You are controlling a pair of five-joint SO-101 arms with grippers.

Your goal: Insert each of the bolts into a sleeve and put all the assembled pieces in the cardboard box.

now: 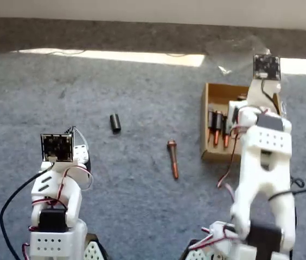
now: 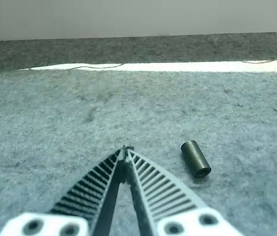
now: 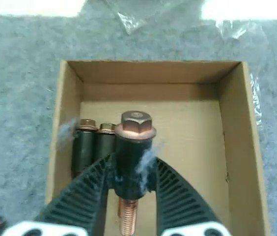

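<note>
My right gripper [image 3: 128,169] is shut on an assembled piece [image 3: 131,147], a copper bolt inside a dark sleeve, and hangs over the open cardboard box [image 3: 236,147]. Three more assembled pieces [image 3: 92,145] lie side by side against one wall of the box. From above, the right arm [image 1: 264,141] covers part of the cardboard box [image 1: 210,95]. A loose copper bolt [image 1: 173,159] lies on the grey carpet left of the box, with a loose dark sleeve [image 1: 115,123] further left. My left gripper [image 2: 125,150] is shut and empty, low over the carpet, with that sleeve [image 2: 196,158] just beside its tips.
Clear plastic wrap [image 1: 234,54] lies crumpled behind the box. A bright strip of floor [image 1: 115,55] runs along the carpet's far edge. Open carpet lies between the two arms.
</note>
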